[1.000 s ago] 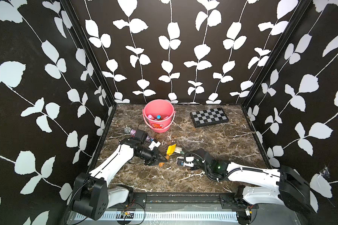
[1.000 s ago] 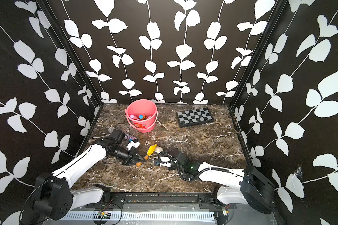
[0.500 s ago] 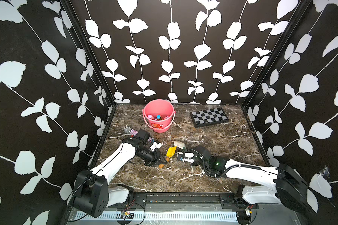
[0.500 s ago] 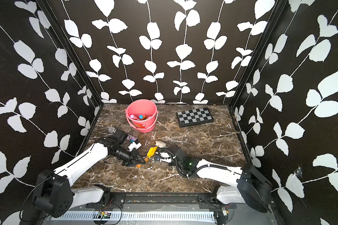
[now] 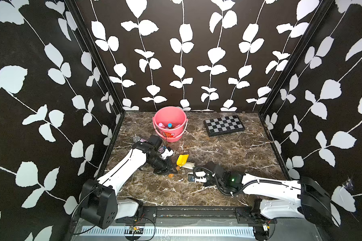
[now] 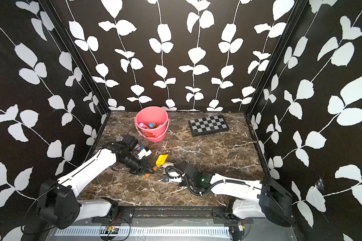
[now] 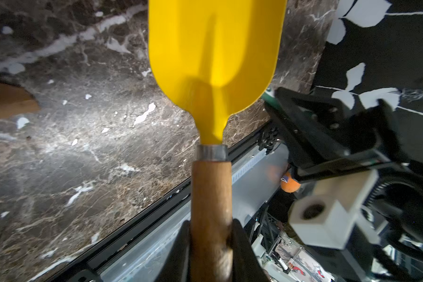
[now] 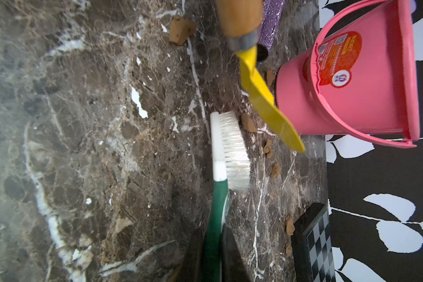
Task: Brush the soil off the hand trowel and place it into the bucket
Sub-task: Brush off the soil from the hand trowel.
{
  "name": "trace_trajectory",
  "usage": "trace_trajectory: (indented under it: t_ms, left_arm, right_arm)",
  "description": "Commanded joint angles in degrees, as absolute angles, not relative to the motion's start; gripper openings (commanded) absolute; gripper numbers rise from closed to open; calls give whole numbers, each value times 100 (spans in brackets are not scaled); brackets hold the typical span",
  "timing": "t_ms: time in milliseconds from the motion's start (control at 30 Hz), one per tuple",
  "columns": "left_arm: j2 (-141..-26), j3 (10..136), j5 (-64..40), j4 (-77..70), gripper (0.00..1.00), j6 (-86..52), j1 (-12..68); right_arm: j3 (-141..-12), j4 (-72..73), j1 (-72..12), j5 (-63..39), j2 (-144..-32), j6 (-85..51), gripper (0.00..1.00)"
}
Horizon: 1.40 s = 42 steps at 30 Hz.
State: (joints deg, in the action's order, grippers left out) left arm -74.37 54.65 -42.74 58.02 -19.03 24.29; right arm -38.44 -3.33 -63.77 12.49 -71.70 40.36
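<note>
In both top views, a hand trowel (image 5: 182,160) and a brush (image 5: 189,165) are held side by side low over a brown marble table (image 5: 217,150), inside a booth of black walls (image 5: 176,52) printed with white leaf vines.

The left tool (image 7: 211,244) is clamped on the trowel's wooden handle. The yellow blade is tilted above the table, in front of the bucket (image 5: 181,130) and outside it. The right tool (image 8: 211,249) grips the brush's green handle, and the white bristles sit near the blade without touching it. Small brown lumps of soil (image 8: 248,123) lie scattered on the white-veined stone between the brush and the bucket. The bucket stands upright near the back wall with a few small coloured things inside. A chessboard (image 5: 224,125) lies flat well off to its side.
</note>
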Motion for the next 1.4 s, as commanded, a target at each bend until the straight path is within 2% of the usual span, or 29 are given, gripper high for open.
trace_trajectory:
  t_ms: [0,367,633,833,1033,1367]
  left_arm:
    - [-7405,5629,-3835,6195,0,-1529,2513]
    - [-7383,5900,-3489,6538,0,-1207,2586]
    - [-7257,6223,-2924,6455,0,-1204,2591]
    - [-7370,6161,-2733,6449,0,-1187,2828]
    - [-7409,6135,-2491,6605,0,-1035,2978]
    - [-7350,6364,-2067,6685,0,-747,2993]
  right_arm:
    - [-4143,-54,-6396,1488,-7221,4158,0]
    - [-4286,-246,-5915,2123,-7604,3927,0]
    - [-3955,-248,-6145,1056,-7024,3547,0]
    - [-4281,-211,-6411,965,-7218,3687,0]
    - [-4501,-180,-6203,1758,-7470,3829,0]
    - [-4047,-119,-5689,1874,-7206,2953,0]
